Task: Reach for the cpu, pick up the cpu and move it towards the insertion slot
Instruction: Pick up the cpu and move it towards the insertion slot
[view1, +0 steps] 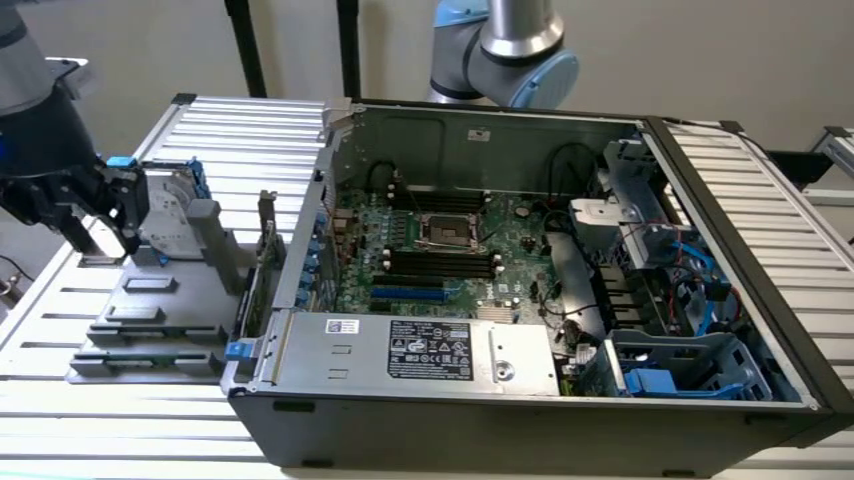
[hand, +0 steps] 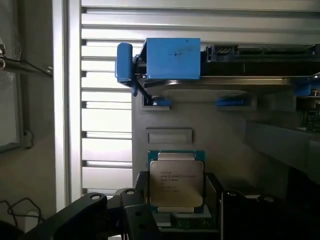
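Wrist view: cpu (hand: 176, 180) is held above grey holder (hand: 220, 130), silver top up, print visible. Gripper sits close around cpu; claw is clamped. Exterior view: gripper (view1: 110, 242) low over holder, on exterior view's left of open computer case (view1: 534, 420). Insertion slot (view1: 450, 231) on board inside case, well apart from cpu.

There was one cpu (hand: 176, 181), one hard drive with blue clips (hand: 172, 58) and one grey parts holder (hand: 225, 135). At the exterior view's left there was one gripper (view1: 107, 238). The one open computer case (view1: 534, 425) contained one insertion slot (view1: 450, 231), two banks of black memory slots (view1: 434, 263), one blue expansion slot (view1: 407, 294) and one labelled power supply (view1: 427, 352).
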